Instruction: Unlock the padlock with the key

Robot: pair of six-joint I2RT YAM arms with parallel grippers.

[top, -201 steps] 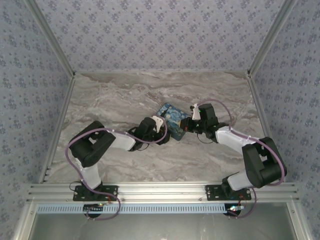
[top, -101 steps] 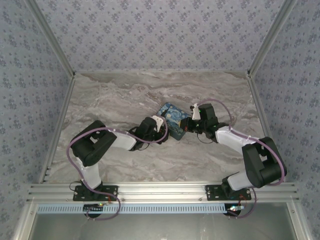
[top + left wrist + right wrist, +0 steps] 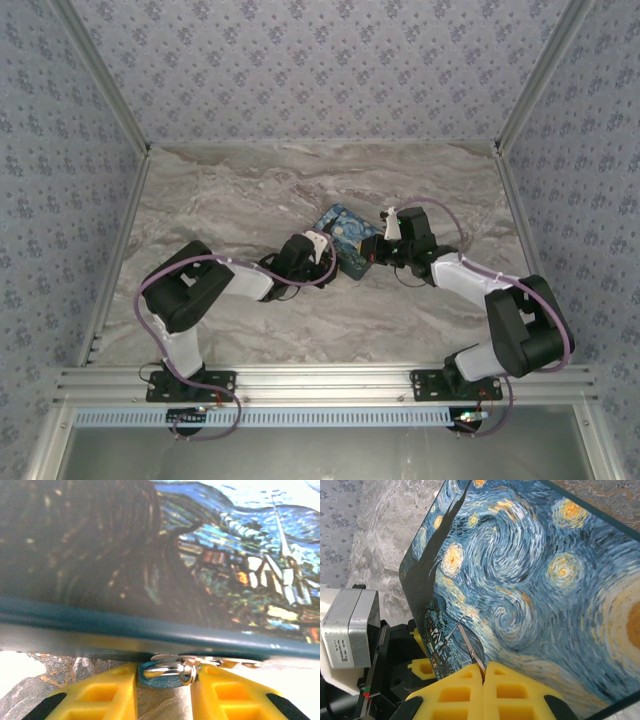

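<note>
left gripper (image 3: pixel 164 689) closing on the padlock (image 3: pixel 159 680), under the painted box (image 3: pixel 150 555) edge (barely shifted since before); right gripper (image 3: pixel 484 672) pinched closed

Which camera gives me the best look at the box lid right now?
Right wrist: the lid of the box is sharp and large there, its swirling painting clear. The top view shows it small, mid-table. The left wrist view shows its front edge and a blurry strip of lid, very close.

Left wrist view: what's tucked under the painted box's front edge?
A blue padlock with a silvery shackle, between the left gripper's yellow fingers just below the box. What the shackle hooks onto is covered by the box's rim.
</note>
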